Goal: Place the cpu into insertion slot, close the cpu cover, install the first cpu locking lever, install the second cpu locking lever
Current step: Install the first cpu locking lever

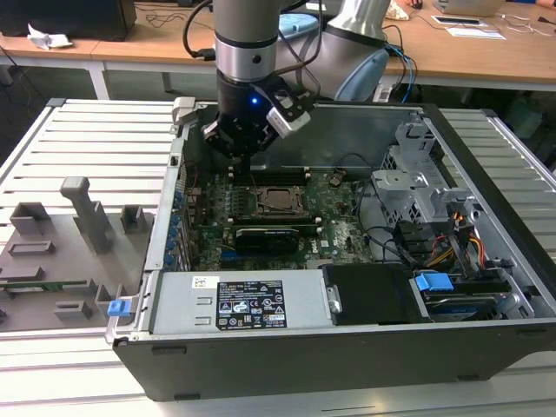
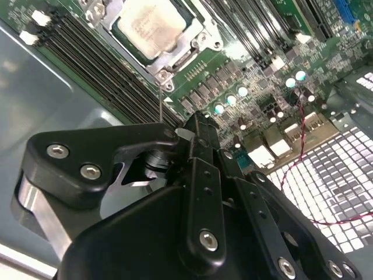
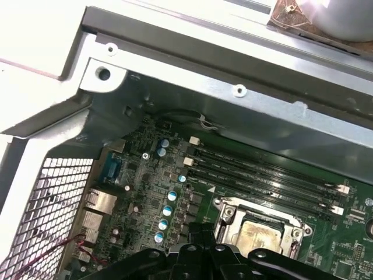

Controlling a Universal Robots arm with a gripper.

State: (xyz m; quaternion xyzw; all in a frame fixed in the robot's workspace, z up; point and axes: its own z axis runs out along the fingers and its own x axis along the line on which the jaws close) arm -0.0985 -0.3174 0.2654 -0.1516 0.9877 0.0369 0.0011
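**Chip seated in the socket, hand poised above the board**

The small square cpu (image 2: 152, 26), with its dull silver-grey metal top, is seen lying flat inside the insertion slot (image 1: 280, 201), the square black socket set into the green circuit board (image 1: 343, 228). The thin silver cpu cover (image 2: 175, 58), a frame plate with a large window, appears to be lowered around the chip, so that the metal top shows through the window; in the first wrist view the same framing is seen around the chip (image 3: 261, 232). It cannot be told whether the locking levers are latched.

The black robot hand (image 1: 239, 149) is held above the board, just beside the socket and near the long black memory slots (image 2: 102, 81), presumably so that the retention hardware can be reached from above. Nothing is seen between the fingertips (image 2: 198, 125), which seem drawn together, and the hand is clenched.

The board sits inside an open grey computer case (image 1: 287, 347), laid on its side on the slatted grey desk (image 1: 95, 139), which leaves the socket facing upward
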